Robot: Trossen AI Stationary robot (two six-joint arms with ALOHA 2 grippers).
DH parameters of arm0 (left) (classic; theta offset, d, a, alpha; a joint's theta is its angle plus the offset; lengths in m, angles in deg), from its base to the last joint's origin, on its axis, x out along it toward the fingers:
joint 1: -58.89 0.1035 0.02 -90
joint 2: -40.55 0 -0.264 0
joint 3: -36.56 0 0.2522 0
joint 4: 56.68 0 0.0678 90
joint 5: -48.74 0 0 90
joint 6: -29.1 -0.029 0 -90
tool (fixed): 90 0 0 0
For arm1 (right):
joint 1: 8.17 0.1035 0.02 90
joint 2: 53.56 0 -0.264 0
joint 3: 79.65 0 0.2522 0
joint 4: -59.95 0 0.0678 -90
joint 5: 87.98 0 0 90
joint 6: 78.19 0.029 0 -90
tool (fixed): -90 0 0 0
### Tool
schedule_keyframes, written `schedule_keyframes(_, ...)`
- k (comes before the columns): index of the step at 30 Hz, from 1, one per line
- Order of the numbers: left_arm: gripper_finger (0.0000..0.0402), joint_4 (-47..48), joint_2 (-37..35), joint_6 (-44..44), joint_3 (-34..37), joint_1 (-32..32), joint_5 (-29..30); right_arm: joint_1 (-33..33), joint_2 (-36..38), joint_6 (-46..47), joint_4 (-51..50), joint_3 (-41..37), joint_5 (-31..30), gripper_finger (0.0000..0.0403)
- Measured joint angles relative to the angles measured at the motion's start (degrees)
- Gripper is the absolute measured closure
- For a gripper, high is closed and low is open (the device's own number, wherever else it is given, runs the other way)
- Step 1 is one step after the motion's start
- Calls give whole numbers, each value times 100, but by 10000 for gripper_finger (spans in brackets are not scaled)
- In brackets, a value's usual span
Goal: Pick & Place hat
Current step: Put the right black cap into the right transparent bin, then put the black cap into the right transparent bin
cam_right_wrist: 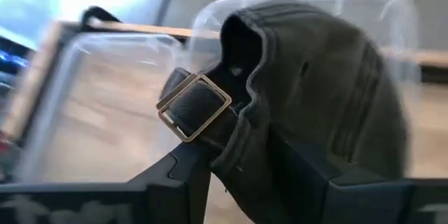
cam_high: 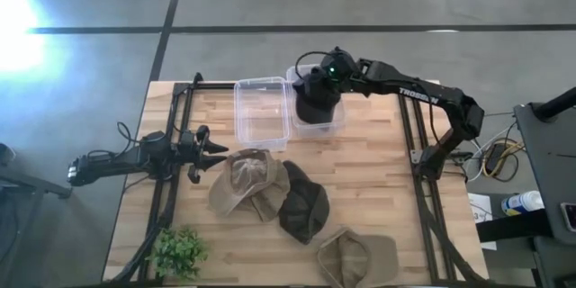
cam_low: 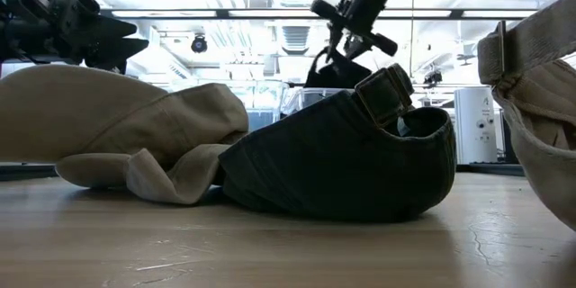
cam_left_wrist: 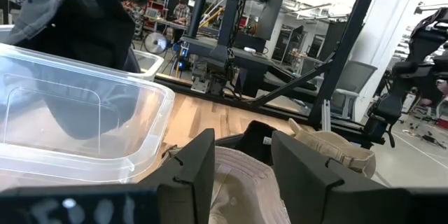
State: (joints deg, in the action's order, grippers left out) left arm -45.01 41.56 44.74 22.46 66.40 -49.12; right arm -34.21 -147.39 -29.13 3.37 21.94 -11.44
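My right gripper (cam_high: 321, 83) is over the right clear bin (cam_high: 340, 119) at the table's far side, shut on a dark grey cap (cam_high: 317, 104). In the right wrist view the cap (cam_right_wrist: 329, 91) shows a brass-buckled strap (cam_right_wrist: 199, 108). My left gripper (cam_high: 214, 150) hovers open at the table's left, just beside a tan hat (cam_high: 245, 180) that lies on the table. The left wrist view shows that tan hat (cam_left_wrist: 241, 185) beyond my open fingers. A dark green cap (cam_high: 301, 209) rests against the tan hat. A second tan cap (cam_high: 356, 256) lies near the front edge. My right gripper pinches the dark grey cap between its two fingers (cam_right_wrist: 183, 175) at the rear rim (cam_right_wrist: 241, 147), right beside the buckled strap. The fingers come from above, pointing down. The cap hangs below them over the right bin; whether it touches the bin floor I cannot tell.
A second clear bin (cam_high: 261, 112) stands left of the first and shows in the left wrist view as bin (cam_left_wrist: 77, 122). A small green plant (cam_high: 178, 252) sits at the near left corner. Black frame rails (cam_high: 423, 180) run along both table sides.
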Motion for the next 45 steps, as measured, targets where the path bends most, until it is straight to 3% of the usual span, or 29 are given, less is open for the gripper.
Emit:
schedule_keyframes(3,266,0,0,0,0,2,0,-63,0,-202,-498,-8,-178,264)
schedule_keyframes(7,266,0,-2,0,0,0,0,-165,0,-578,-636,-9,289,264)
schedule_keyframes(13,266,0,0,0,0,1,0,294,79,-1346,-729,106,264,264)
schedule_keyframes(19,266,0,-2,0,0,2,0,471,248,-2364,-1603,438,-925,264)
schedule_keyframes(24,266,0,-1,0,0,1,1,535,250,-2881,-2277,631,-417,264)
schedule_keyframes(28,266,0,-1,0,0,1,0,1073,395,-4257,-2231,671,-217,264)
schedule_keyframes(33,266,0,-2,0,0,0,0,2041,376,-5060,-2385,522,921,265)
schedule_keyframes(40,266,0,0,0,0,0,0,3517,98,-5964,-2253,286,757,271)
schedule_keyframes(43,266,0,0,0,0,0,0,3825,-128,-6190,-2130,286,751,268)
schedule_keyframes(45,266,0,2,0,0,0,0,3856,-347,-5807,-2004,286,772,269)
